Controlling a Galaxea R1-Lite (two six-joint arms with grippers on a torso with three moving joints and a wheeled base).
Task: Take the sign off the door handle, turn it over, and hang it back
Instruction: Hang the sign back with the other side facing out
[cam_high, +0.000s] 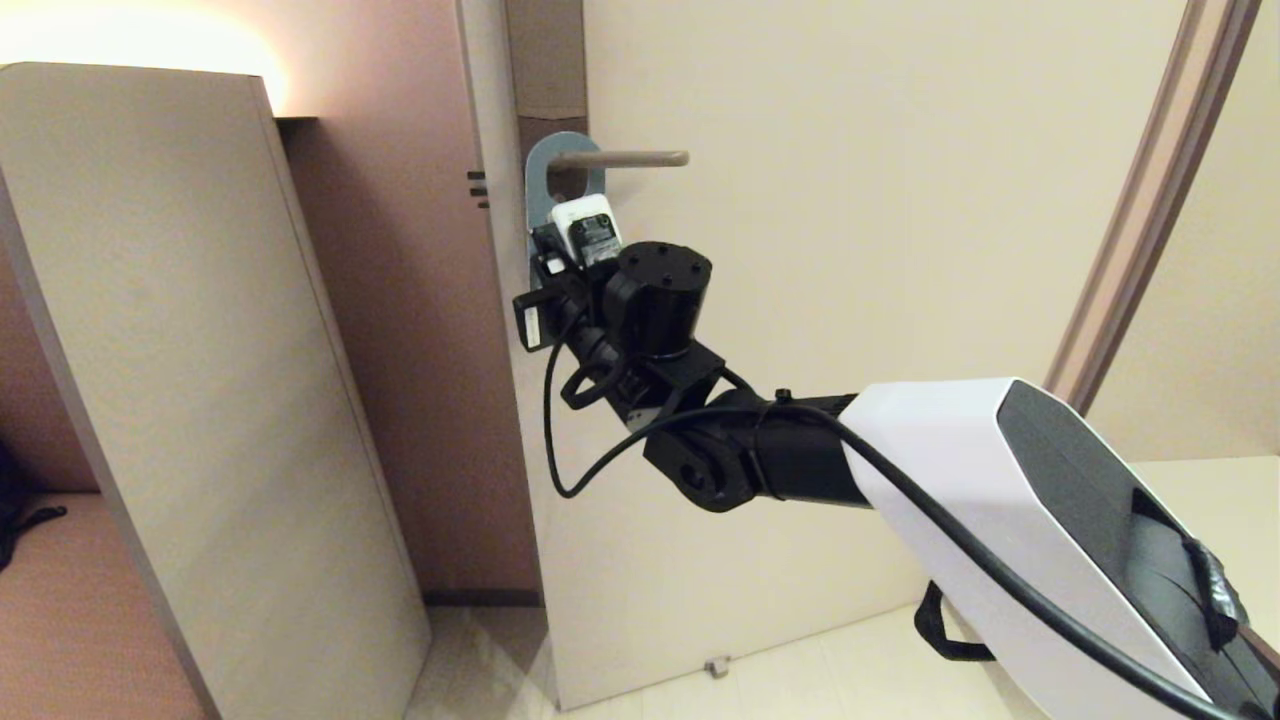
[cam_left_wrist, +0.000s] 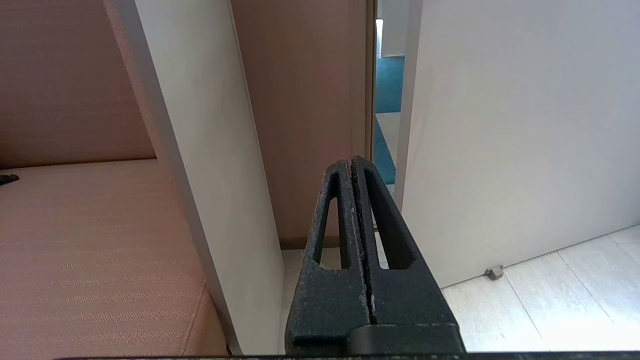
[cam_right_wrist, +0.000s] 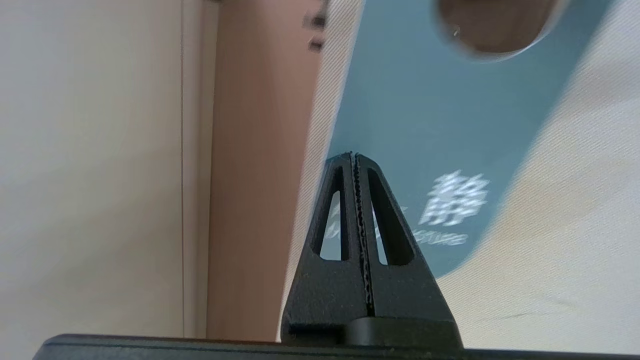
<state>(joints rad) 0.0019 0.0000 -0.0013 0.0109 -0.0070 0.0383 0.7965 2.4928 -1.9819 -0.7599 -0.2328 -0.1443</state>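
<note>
A blue-grey sign (cam_high: 543, 195) hangs by its hole on the brown lever door handle (cam_high: 640, 158), flat against the door. In the right wrist view the sign (cam_right_wrist: 425, 120) shows white characters, and the handle's base (cam_right_wrist: 495, 25) sits in the hole. My right gripper (cam_right_wrist: 354, 156) is raised just in front of the sign's lower part, near its edge, shut with nothing between its fingers. In the head view the wrist hides those fingers. My left gripper (cam_left_wrist: 351, 161) hangs low, out of the head view, shut and empty, and points at the gap beside the door.
The pale door (cam_high: 850, 280) stands ajar with a latch plate (cam_high: 477, 188) on its edge. A tall beige panel (cam_high: 180, 380) stands to the left, with a pink upholstered bench (cam_left_wrist: 90, 250) behind it. A small doorstop (cam_high: 716, 665) sits on the floor.
</note>
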